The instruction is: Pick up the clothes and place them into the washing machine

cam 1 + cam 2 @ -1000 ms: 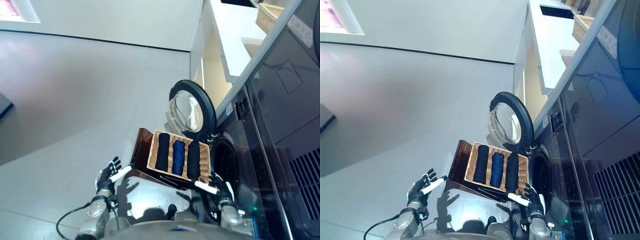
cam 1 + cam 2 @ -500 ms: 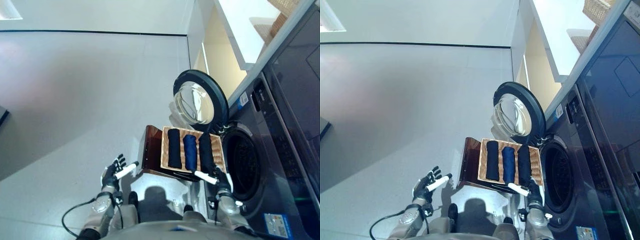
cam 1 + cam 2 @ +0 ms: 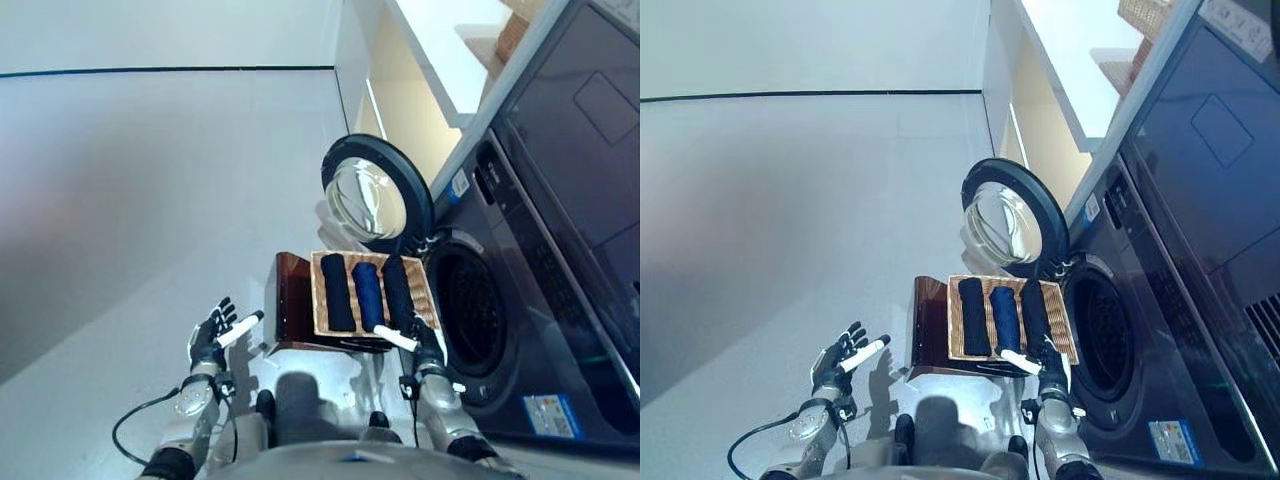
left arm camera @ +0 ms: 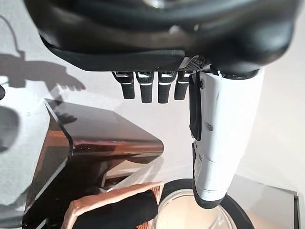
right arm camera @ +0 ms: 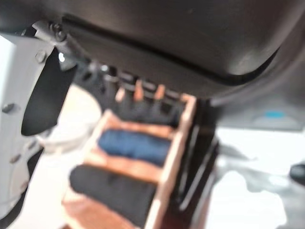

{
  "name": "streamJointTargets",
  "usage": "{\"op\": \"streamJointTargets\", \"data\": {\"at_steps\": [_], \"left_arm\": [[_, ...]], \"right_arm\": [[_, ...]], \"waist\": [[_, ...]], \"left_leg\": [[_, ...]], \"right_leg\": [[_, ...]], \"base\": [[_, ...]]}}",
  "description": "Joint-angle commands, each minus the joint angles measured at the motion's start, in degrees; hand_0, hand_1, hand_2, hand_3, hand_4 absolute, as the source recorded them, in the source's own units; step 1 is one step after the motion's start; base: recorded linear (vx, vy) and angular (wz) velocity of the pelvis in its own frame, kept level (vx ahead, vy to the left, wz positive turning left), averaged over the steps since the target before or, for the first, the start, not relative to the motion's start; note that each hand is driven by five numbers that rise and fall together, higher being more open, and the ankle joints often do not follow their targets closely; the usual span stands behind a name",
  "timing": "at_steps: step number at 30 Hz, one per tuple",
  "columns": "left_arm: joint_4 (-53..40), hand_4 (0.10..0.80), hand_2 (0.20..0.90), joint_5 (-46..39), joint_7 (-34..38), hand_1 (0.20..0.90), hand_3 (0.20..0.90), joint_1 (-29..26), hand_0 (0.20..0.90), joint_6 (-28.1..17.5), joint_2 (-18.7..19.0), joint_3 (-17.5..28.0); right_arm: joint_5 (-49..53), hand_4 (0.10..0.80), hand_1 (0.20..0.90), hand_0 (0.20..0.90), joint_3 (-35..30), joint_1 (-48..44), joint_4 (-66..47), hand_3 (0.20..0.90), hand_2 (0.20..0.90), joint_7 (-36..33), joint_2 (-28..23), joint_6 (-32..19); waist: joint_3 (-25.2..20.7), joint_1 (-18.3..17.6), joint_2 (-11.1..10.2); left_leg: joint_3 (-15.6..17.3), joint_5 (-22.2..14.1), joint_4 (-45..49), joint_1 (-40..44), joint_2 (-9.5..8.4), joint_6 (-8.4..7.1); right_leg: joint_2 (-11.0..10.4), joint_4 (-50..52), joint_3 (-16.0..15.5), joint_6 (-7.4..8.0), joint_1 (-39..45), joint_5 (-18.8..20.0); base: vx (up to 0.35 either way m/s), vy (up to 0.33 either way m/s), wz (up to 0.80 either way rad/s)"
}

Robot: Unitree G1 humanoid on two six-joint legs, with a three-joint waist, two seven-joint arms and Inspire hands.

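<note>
A shallow wicker basket (image 3: 317, 300) rests on a low dark brown box (image 3: 291, 305) beside the washing machine. In it lie rolled clothes side by side: a black roll (image 3: 336, 291), a blue roll (image 3: 368, 294) and another black roll (image 3: 399, 290). My right hand (image 3: 428, 352) is open at the basket's near right corner, its white-covered thumb across the front rim. Its wrist view shows the blue roll (image 5: 133, 143) and a black roll (image 5: 112, 188) past the fingers (image 5: 138, 90). My left hand (image 3: 210, 338) is open and empty, left of the box, apart from it.
The washing machine's drum opening (image 3: 470, 310) is right of the basket. Its round glass door (image 3: 375, 198) stands open behind the basket. A white counter (image 3: 440, 60) runs at the back. Grey floor (image 3: 150, 200) lies to the left.
The camera has shifted, so the whole scene sits differently. My right hand has edged closer to the basket's front rim. The clothes have not moved.
</note>
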Motion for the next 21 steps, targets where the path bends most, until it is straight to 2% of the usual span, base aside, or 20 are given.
{"op": "streamJointTargets", "data": {"at_steps": [1, 3, 6, 8, 11, 12, 14, 16, 19, 20, 21], "left_arm": [[-7.21, 0.8, 0.9, 0.06, -0.73, 0.9, 0.9, -0.64, 0.9, -3.84, 2.03, 2.3], [-7.36, 0.8, 0.9, 0.14, -1.24, 0.9, 0.9, -0.43, 0.9, -3.81, 2.18, 2.73], [-7.12, 0.8, 0.9, -0.44, -1.34, 0.9, 0.9, -0.94, 0.9, -4.33, 2.0, 2.49], [-6.36, 0.8, 0.9, -0.31, -0.84, 0.9, 0.9, -1.65, 0.9, -4.55, 1.91, 2.46], [-5.93, 0.8, 0.9, -0.09, -0.64, 0.9, 0.9, -1.77, 0.9, -4.66, 1.62, 2.6], [-5.92, 0.8, 0.9, -0.09, -0.65, 0.9, 0.9, -1.76, 0.9, -4.66, 1.58, 2.58], [-5.1, 0.8, 0.9, -0.37, -0.75, 0.9, 0.9, -0.85, 0.9, -4.43, 1.08, 3.01], [-5.15, 0.8, 0.9, -0.59, -0.73, 0.9, 0.9, -0.13, 0.9, -4.38, 0.97, 3.25], [-5.69, 0.8, 0.9, -1.04, -0.81, 0.9, 0.9, 0.87, 0.9, -4.36, 0.66, 3.26], [-5.9, 0.8, 0.9, -1.39, -0.82, 0.9, 0.9, 0.93, 0.9, -4.31, 0.61, 3.34], [-5.85, 0.8, 0.9, -1.53, -0.61, 0.9, 0.9, 0.81, 0.9, -4.32, 0.39, 3.41]], "right_arm": [[-0.25, 0.8, 0.9, 0.9, 0.14, -2.41, -7.52, 0.9, 0.9, -0.69, -1.93, -2.78], [-0.2, 0.8, 0.9, 0.9, 0.1, -2.73, -8.22, 0.9, 0.9, -0.4, -1.98, -2.84], [0.21, 0.8, 0.9, 0.9, -0.07, -3.91, -7.78, 0.9, 0.9, -0.47, -2.41, -3.06], [0.37, 0.8, 0.9, 0.9, -0.04, -4.57, -7.36, 0.9, 0.9, -0.6, -2.28, -3.13], [-0.14, 0.8, 0.9, 0.9, 0.06, -4.57, -7.13, 0.9, 0.9, -0.93, -2.35, -2.8], [-0.16, 0.8, 0.9, 0.9, 0.06, -4.55, -7.14, 0.9, 0.9, -0.94, -2.37, -2.79], [-0.67, 0.8, 0.9, 0.9, -0.23, -3.54, -8.12, 0.9, 0.9, -0.86, -2.47, -2.48], [-0.81, 0.8, 0.9, 0.9, -0.51, -2.49, -8.92, 0.9, 0.9, -0.7, -2.22, -2.37], [-1.14, 0.8, 0.9, 0.9, -0.63, -1.44, -9.51, 0.9, 0.9, -0.47, -2.3, -2.42], [-1.15, 0.8, 0.9, 0.9, -0.56, -1.21, -9.66, 0.9, 0.9, -0.3, -2.28, -2.51], [-1.18, 0.8, 0.9, 0.9, -0.24, -1.35, -9.29, 0.9, 0.9, -0.12, -2.25, -2.53]], "waist": [[0.12, -0.22, 2.26], [0.33, -0.91, 2.71], [1.09, -2.58, 2.38], [1.86, -3.66, 1.53], [2.71, -5.02, 1.2], [2.8, -4.99, 1.42], [3.01, -5.84, 1.07], [2.85, -6.35, 0.71], [2.74, -6.55, 0.36], [2.76, -6.31, 0.31], [2.71, -5.76, 0.43]], "left_leg": [[-1.81, -1.18, 1.44, 1.74, -0.18, -1.07], [-1.34, -1.85, 0.55, 4.02, -0.38, -1.07], [-2.03, -3.26, -0.62, 6.63, -0.56, -2.12], [-2.91, -4.27, -1.09, 8.35, -0.9, -3.01], [-4.46, -5.84, -2.85, 12.36, -0.58, -4.01], [-4.46, -6.01, -2.87, 12.56, -0.34, -4.04], [-5.91, -6.63, -4.55, 15.44, 0.59, -5.12], [-7.1, -6.91, -5.57, 16.96, 1.58, -5.8], [-8.5, -7.26, -6.47, 18.65, 2.85, -6.4], [-8.71, -7.21, -6.52, 19.01, 3.33, -6.65], [-9.01, -6.99, -6.37, 18.98, 4.15, -7.07]], "right_leg": [[-2.84, 9.4, -1.85, 4.32, 3.18, 16.04], [-2.44, 8.28, -4.96, 3.92, 1.08, 12.71], [-1.68, 0.49, -6.95, 4.55, -1.19, 9.89], [-1.93, -6.28, -6.33, 5.81, -3.65, 11.51], [-1.19, -13.02, -5.94, 7.85, -6.89, 15.63], [-0.96, -13.18, -6.07, 7.84, -6.6, 15.63], [-1.25, -13.95, -4.83, 8.83, -7.3, 18.24], [-1.65, -13.08, -2.69, 9.31, -7.86, 19.93], [-0.31, -10.71, -0.67, 9.51, -8.49, 18.99], [0.25, -8.86, -1.08, 9.14, -8.64, 16.97], [0.62, -7.99, -2.76, 8.53, -8.62, 14.69]], "base": [[0.092, 0.211, -0.09], [0.163, 0.133, -0.06], [0.191, -0.02, -0.13], [0.225, -0.085, -0.13], [0.257, -0.066, 0.06], [0.277, -0.079, 0.22], [0.298, -0.131, 0.46], [0.252, -0.157, 0.55], [0.202, -0.144, 0.0], [0.124, -0.15, -0.04], [0.097, -0.206, 0.02]]}}
